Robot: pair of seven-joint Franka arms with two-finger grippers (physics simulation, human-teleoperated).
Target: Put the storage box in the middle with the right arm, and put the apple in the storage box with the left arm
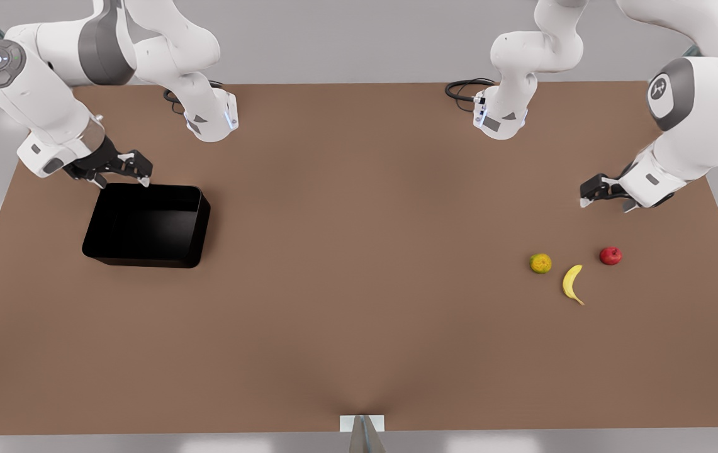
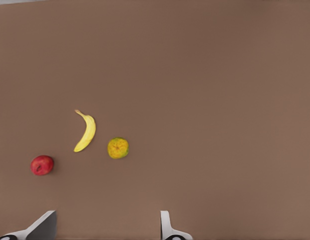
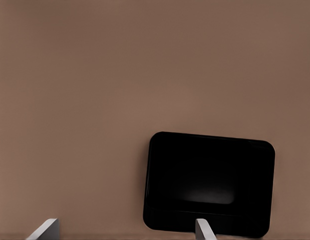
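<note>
Brown tabletop [image 1: 359, 314]: nothing done yet — storage box [image 1: 145, 225] sits at front view's left, long axis left-right, right gripper [image 1: 126, 171] spread apart over its far rim; apple [image 1: 610, 255] lies at right, left gripper [image 1: 598, 192] spread apart, hovering near it.

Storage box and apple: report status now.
Right gripper open, above storage box far rim. Left gripper open, short of apple. Box empty, off-centre. Banana, orange fruit beside apple, apart.
</note>
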